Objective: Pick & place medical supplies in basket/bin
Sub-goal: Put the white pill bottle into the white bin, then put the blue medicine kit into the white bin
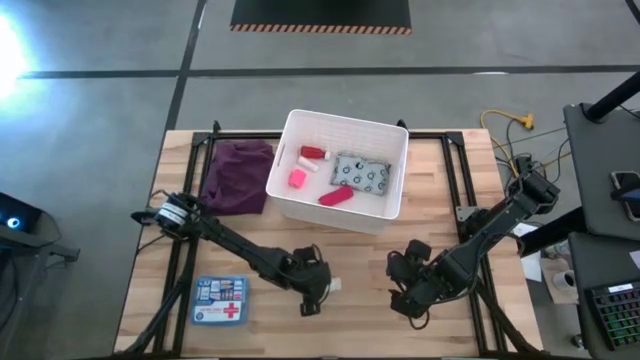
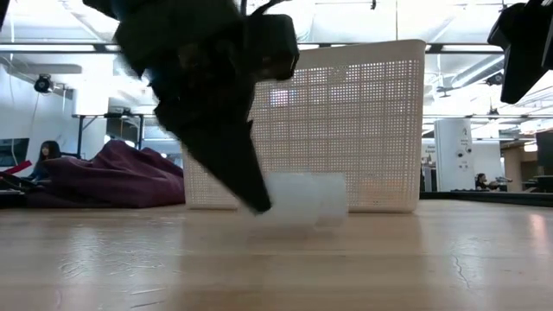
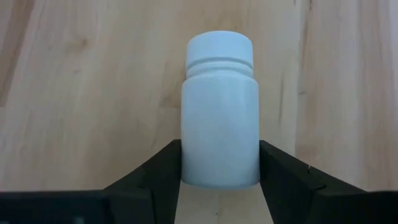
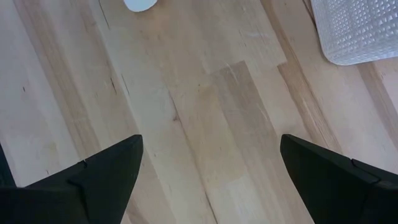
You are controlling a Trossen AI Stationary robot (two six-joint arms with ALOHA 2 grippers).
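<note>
A white vial [image 3: 219, 106] lies on its side on the wooden table, its cap pointing away from my left gripper [image 1: 312, 297], which is shut on it near the table's front middle. The vial also shows in the low view [image 2: 302, 199]. My right gripper [image 1: 410, 298] is open and empty well above the table, to the vial's right. The white ribbed bin [image 1: 392, 140] stands at the far middle and holds a red bottle [image 1: 313, 153], a pink cube [image 1: 297, 179], a red tube [image 1: 336, 197] and a grey-green packet [image 1: 362, 174]. The blue-white first-aid box [image 1: 220, 300] lies flat at the front left. My left gripper pinches the vial's round body [image 3: 186, 155] between its two fingers, at the end away from the cap. The fingers [image 2: 238, 168] slant down from the table's left and lie along the vial, one on each side. The vial lies level on the table.
A purple cloth [image 1: 238, 175] lies heaped on the table left of the bin. Bare wood stretches between the two grippers and the bin's near wall [image 2: 346, 130]. People sit in the room behind the table.
</note>
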